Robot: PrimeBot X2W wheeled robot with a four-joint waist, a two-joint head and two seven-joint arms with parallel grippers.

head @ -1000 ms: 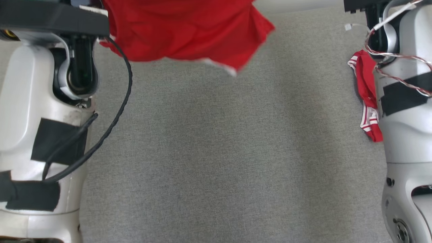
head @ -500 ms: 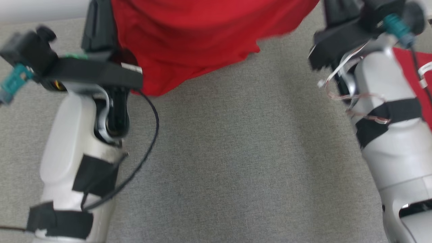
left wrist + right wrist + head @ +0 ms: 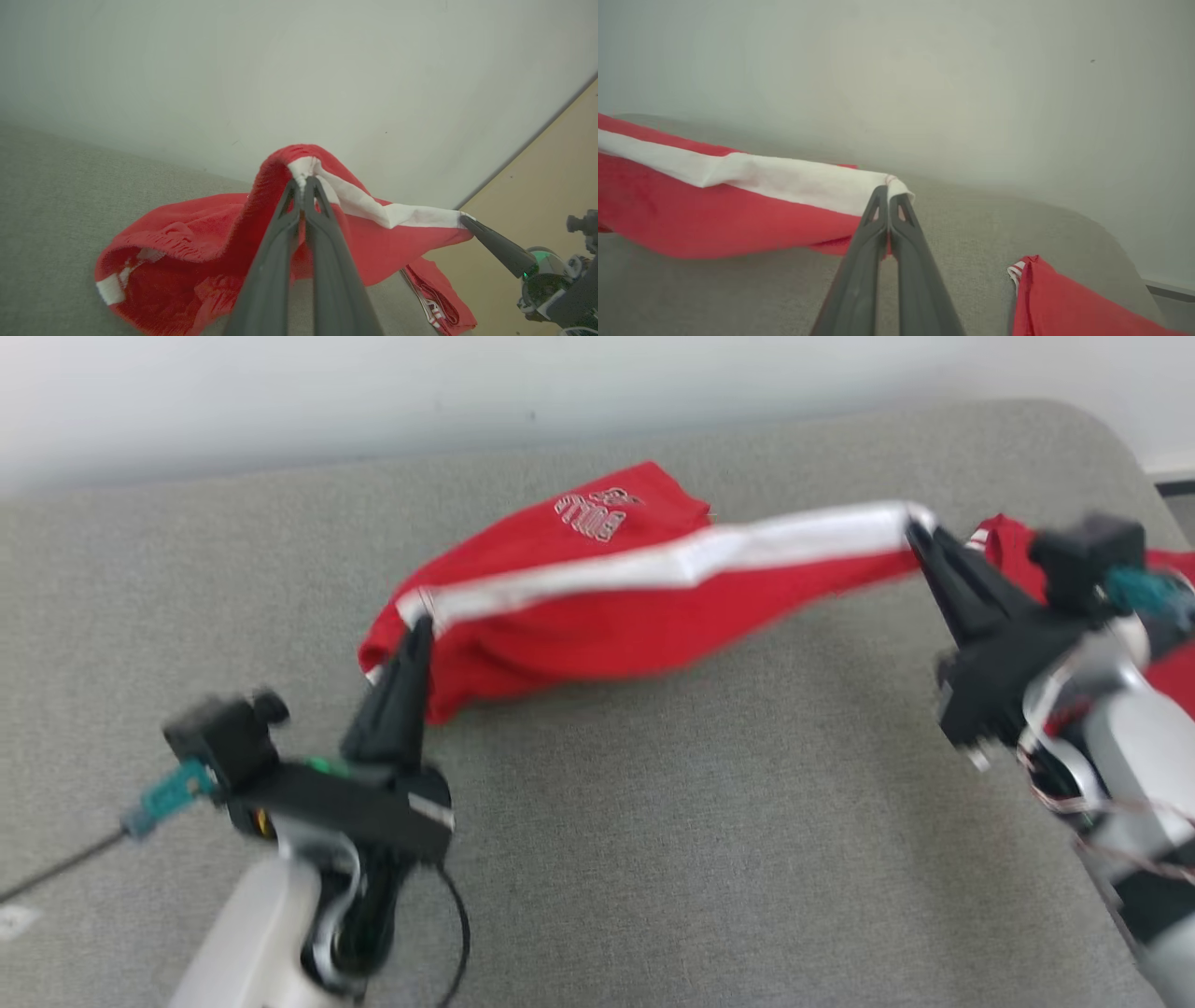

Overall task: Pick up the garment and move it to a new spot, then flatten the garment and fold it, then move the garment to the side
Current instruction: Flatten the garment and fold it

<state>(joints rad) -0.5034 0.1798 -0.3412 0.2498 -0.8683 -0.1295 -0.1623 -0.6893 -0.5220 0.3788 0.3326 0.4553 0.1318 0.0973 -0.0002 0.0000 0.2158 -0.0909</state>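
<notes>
Head view: left claw (image 3: 422, 621) & right claw (image 3: 913, 527) each pinch the white side stripe of red garment (image 3: 597, 635), stretched btwn them, far part on grey tabletop (image 3: 653, 821). Best: even tension, lower flat w/o bunching.

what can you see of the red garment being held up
The garment is soft red cloth with a white band along one edge and white lettering on its far part. It is stretched sideways: the left tool is shut on one end of the band, the right tool on the other. The body sags, seemingly resting on the grey table.
</notes>
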